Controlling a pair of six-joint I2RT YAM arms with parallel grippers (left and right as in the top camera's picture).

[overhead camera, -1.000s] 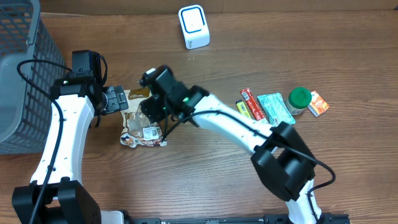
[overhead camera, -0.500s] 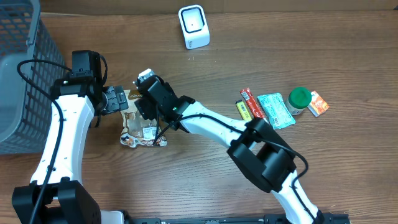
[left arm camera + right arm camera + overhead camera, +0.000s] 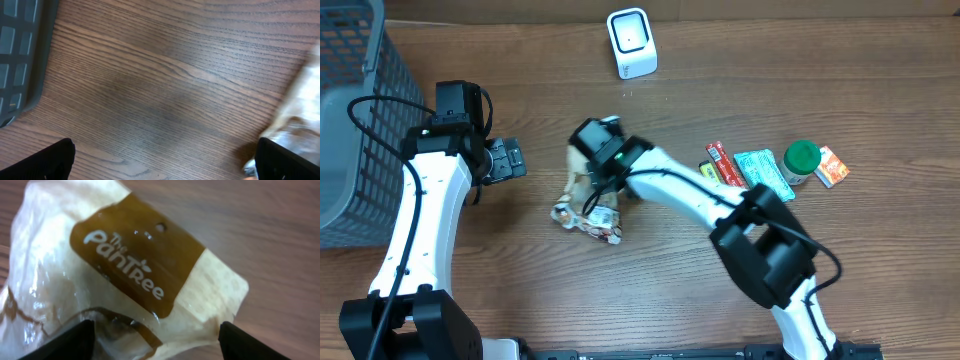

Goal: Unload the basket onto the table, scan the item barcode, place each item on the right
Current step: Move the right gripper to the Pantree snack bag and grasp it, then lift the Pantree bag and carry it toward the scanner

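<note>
I have the snack bag (image 3: 586, 206) under my right pincer (image 3: 155, 342) near the middle of the worktop (image 3: 720, 290), well short of the scanner (image 3: 631, 42) that stands by the far edge. My wrist camera shows the brown label end of the bag lying between my two fingers, which stand wide on either side of it. Whether they truly press the film or only straddle it, I cannot tell. My left pincer (image 3: 162, 160) is wide open over bare wood just beside the bag, between it and the basket (image 3: 360, 120) at the left edge, and it holds nothing. The risk I see is the bag itself. It is glossy, crumpled film, and with jaws this far apart I judge it could slide out or sag as I carry it to the scanner. The creases could also fold over the barcode, or I could present the wrong face. I cannot make out from here which side the code is on, so a scan might simply fail to read.
</note>
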